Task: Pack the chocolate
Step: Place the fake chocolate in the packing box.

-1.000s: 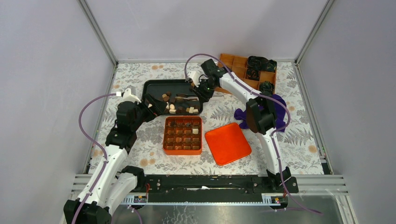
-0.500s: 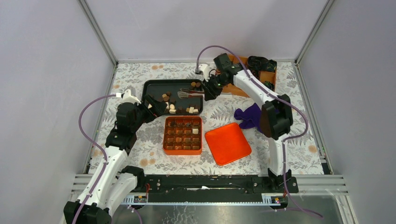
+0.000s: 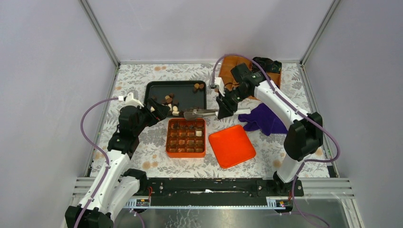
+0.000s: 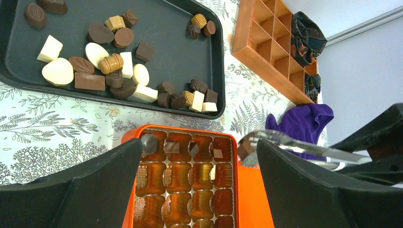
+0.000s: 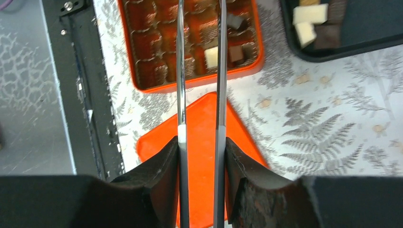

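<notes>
Loose chocolates (image 4: 111, 64), dark, light brown and cream, lie in the black tray (image 3: 161, 89), which also shows in the left wrist view (image 4: 176, 45). The orange compartment box (image 3: 186, 153) holds a few pieces in its far rows (image 4: 172, 147) (image 5: 211, 57). My right gripper (image 3: 222, 110) (image 5: 200, 152) is shut on metal tongs (image 3: 202, 113) (image 5: 181, 71). Their tip (image 4: 247, 146) hangs over the box's far right corner and seems to pinch a brown piece. My left gripper (image 3: 157, 108) (image 4: 198, 152) is open and empty over the tray's near left edge.
An orange lid (image 3: 232, 146) lies right of the box. A purple cloth (image 3: 263, 118) lies right of the tongs. A wooden divided organizer (image 3: 240, 66) with black-and-green bundles (image 3: 266, 64) stands at the back right. Grey walls close in the table.
My right arm has carried the tongs out of the black tray toward the near side, to the box's far right corner. The left arm has not moved.
</notes>
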`<act>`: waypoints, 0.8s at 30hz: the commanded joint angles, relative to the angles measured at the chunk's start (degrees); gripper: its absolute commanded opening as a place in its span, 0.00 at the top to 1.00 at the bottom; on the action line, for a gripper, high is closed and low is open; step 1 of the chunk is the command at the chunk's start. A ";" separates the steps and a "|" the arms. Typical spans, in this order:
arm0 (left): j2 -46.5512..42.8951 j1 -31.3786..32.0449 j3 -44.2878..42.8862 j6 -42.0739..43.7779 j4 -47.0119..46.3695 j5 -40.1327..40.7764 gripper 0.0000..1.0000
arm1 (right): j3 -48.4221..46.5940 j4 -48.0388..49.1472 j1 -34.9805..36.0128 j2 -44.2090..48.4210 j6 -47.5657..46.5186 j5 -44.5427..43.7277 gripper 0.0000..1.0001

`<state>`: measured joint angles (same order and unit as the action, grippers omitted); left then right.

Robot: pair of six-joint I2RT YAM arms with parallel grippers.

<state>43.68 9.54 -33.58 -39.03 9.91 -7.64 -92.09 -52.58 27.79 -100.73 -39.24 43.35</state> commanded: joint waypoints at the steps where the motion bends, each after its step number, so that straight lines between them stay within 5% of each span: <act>1: -0.32 -0.53 0.88 0.20 -2.75 -1.21 0.02 | 3.85 -2.39 0.60 3.67 -3.08 3.65 0.91; 17: -1.61 -0.49 2.47 -0.86 -2.64 -1.28 0.02 | 8.51 3.75 8.07 3.17 -0.67 -10.67 0.85; 24: -1.48 -0.49 2.32 -0.88 -2.71 -1.29 0.02 | 9.30 4.41 8.73 3.27 -0.40 -12.57 0.70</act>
<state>42.70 9.52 -31.29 -39.59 9.87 -8.84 -82.89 -49.67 35.70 -99.37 -40.16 31.86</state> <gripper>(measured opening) 0.984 0.400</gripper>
